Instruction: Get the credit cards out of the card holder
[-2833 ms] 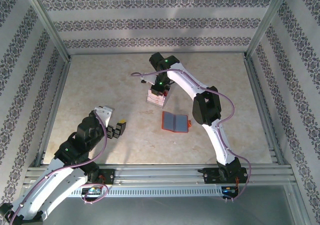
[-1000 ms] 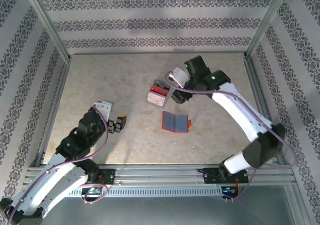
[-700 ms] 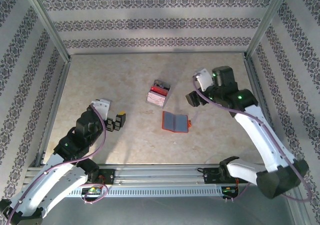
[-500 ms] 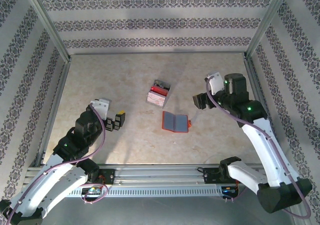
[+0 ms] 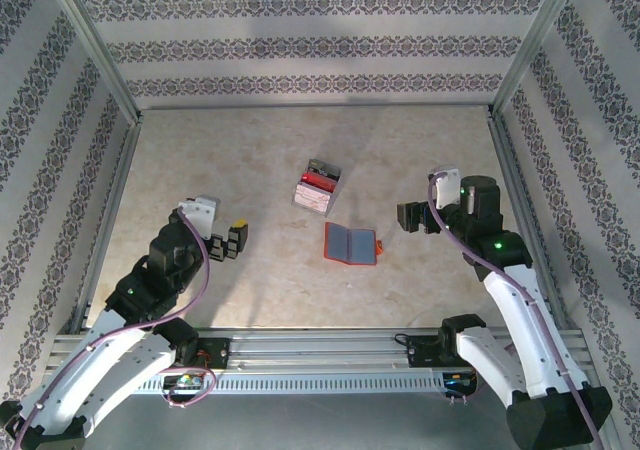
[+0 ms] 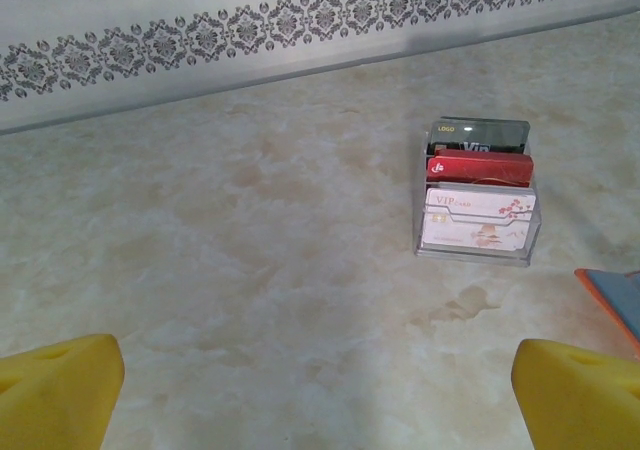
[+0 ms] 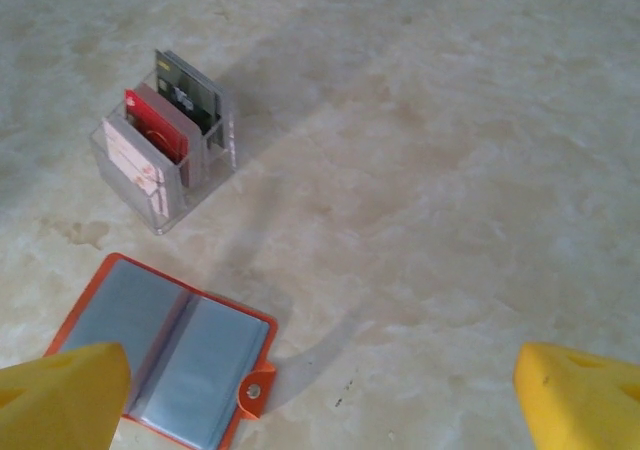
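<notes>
The card holder [image 5: 351, 243] lies open and flat mid-table, orange-red with grey-blue pockets and a snap tab [image 7: 258, 388]. It also appears in the right wrist view [image 7: 160, 355], and its corner shows in the left wrist view [image 6: 615, 295]. Three cards, black, red and white, stand upright in a clear plastic box [image 5: 318, 187] [image 6: 477, 200] [image 7: 165, 150] behind it. My right gripper [image 5: 410, 217] [image 7: 320, 400] hovers open and empty to the right of the holder. My left gripper [image 5: 235, 242] [image 6: 320, 395] is open and empty, well to the holder's left.
Patterned walls and metal frame rails [image 5: 515, 185] close in the beige marbled table [image 5: 230, 160] on three sides. The arms' base rail [image 5: 320, 355] runs along the near edge. Bare tabletop lies between each gripper and the holder.
My right arm has swung back from the clear box to the right and nearer side, and its jaws have opened wide. The left arm has barely shifted. Box and holder stayed put.
</notes>
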Controlling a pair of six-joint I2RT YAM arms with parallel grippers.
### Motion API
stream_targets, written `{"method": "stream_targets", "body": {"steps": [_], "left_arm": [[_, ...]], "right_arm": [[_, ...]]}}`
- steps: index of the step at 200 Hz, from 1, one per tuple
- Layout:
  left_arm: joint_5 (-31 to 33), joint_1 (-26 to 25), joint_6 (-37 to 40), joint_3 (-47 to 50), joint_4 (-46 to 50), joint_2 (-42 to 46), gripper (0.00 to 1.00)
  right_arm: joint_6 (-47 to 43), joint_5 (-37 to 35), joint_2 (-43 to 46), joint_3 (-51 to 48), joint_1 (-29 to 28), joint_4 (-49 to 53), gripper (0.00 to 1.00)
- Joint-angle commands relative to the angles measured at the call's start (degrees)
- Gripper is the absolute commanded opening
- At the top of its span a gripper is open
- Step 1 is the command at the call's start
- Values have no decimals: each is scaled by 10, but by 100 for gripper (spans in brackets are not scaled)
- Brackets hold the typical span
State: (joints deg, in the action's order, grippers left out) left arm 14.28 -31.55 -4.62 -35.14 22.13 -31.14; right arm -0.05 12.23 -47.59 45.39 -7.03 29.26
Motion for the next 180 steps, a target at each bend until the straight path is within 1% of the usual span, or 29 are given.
{"method": "stream_targets", "body": {"steps": [1, 30, 45, 85, 109, 137, 157, 180], "left_arm": [[23, -3, 15, 21, -41, 1, 100], [31, 5, 22, 41, -64, -8, 100], [30, 16, 23, 52, -79, -15, 100], [5, 59, 21, 77, -123, -40, 100], [-6, 86, 25, 89, -149, -65, 100], [-25, 126, 22, 104, -192, -98, 100], [-40, 156, 17, 114, -228, -126, 100], [-57, 189, 15, 118, -261, -159, 100]], "right_arm": [[25, -24, 4, -33, 16, -56, 98], [42, -54, -2, -70, 34, -97, 98], [49, -56, -3, -93, 43, -123, 98], [58, -69, -9, -149, 57, -214, 98], [62, -77, -29, -179, 59, -292, 98], [44, -66, -71, -221, 59, -426, 98], [33, -77, -124, -227, 60, -495, 98], [26, -67, -189, -230, 62, -579, 98]]}}
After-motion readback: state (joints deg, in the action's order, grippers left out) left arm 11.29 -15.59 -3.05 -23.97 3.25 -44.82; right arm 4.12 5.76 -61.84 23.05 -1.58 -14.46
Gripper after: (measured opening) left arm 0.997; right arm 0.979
